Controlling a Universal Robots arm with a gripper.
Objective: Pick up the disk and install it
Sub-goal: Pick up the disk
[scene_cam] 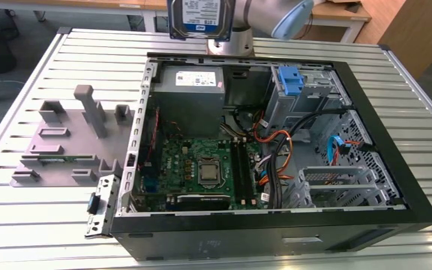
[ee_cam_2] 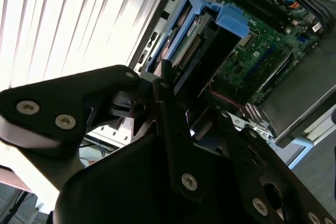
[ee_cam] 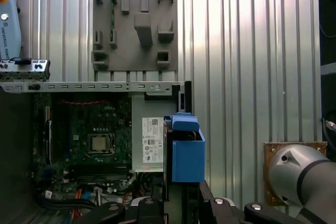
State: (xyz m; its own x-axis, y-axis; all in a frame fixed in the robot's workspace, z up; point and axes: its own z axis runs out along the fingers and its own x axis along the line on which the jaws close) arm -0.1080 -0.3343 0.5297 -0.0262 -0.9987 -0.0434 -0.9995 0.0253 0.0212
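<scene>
We see the end effector (ee_cam_2: pixel 181 95) closed on the disk (scene_cam: pixel 199 17), its black fingers clamping the blue carrier. The disk hangs upright in the air over the power-supply (scene_cam: pixel 189 84) end of the open computer case (scene_cam: pixel 276 222). The case lies on the ribbed metal counter (scene_cam: pixel 36 225), beside a grey fixture plate (scene_cam: pixel 66 143).

Seen in the exterior view from high and fairly far, tilted down over the table (scene_cam: pixel 43 236) onto the whole computer case (scene_cam: pixel 238 228), arm (scene_cam: pixel 276 14) at its twelve o'clock, grey fixture plate (scene_cam: pixel 66 152) at nine. Taken in the first wrist view from well above, facing straight down on fixture plate (ee_cam: pixel 134 30) and motherboard (ee_cam: pixel 89 140); in the second wrist view from right behind the hand (ee_cam_2: pixel 170 77) clamped on the disk (ee_cam_2: pixel 207 38), slanting onto the motherboard (ee_cam_2: pixel 262 35). Shared by all three: the motherboard (scene_cam: pixel 193 166).
</scene>
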